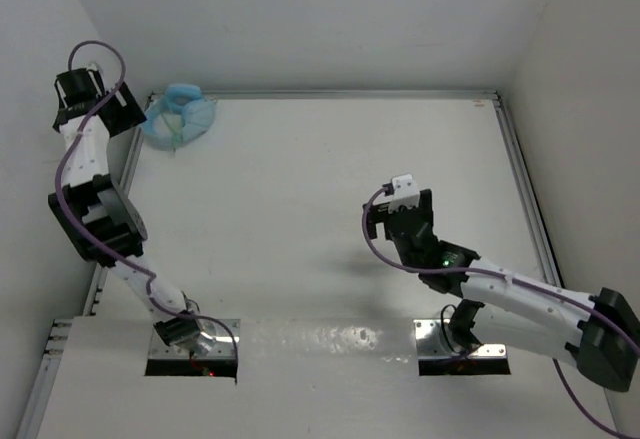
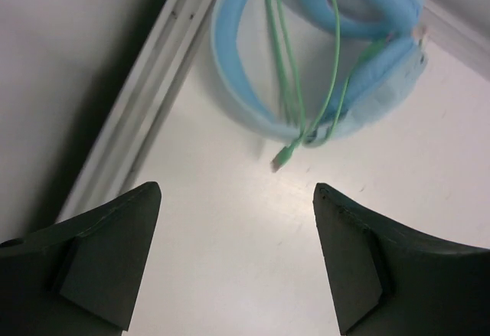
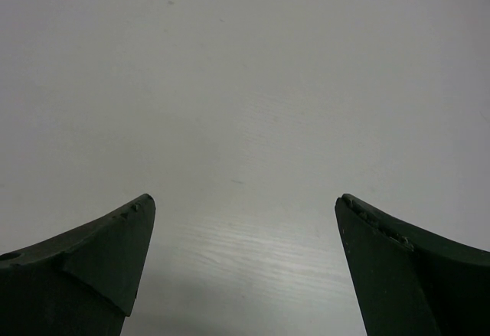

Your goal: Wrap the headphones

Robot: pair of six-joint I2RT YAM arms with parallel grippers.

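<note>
The headphones lie in the far left corner of the table, close against the aluminium edge rail. In the left wrist view the light blue headband curves toward the camera, with the earcups behind it. The pale green cable crosses the band and cups in several strands. Its plug end hangs free just off the headband and rests on the table surface. The left gripper is poised near and above the headphones. Its jaws are spread wide with nothing between them, and neither finger touches the headphones or the cable. The right gripper is well apart, over bare table at centre right; its jaws are also fully spread and empty. Judgement: the winding step appears largely complete, since most of the cable lies gathered on the headband. The step in hand appears to be the finish of the wrap, with only the short plug end left loose. If that end is to be secured, the next move calls for the left gripper to lower over the plug, straddle the thin cable just behind it, close, and carry it around or under a strand. The target is thin and lies flat on the table, so finger alignment must be exact. The nearby rail restricts the approach from the left. If the wrap is accepted as it lies, only a clear retreat is required.
</note>
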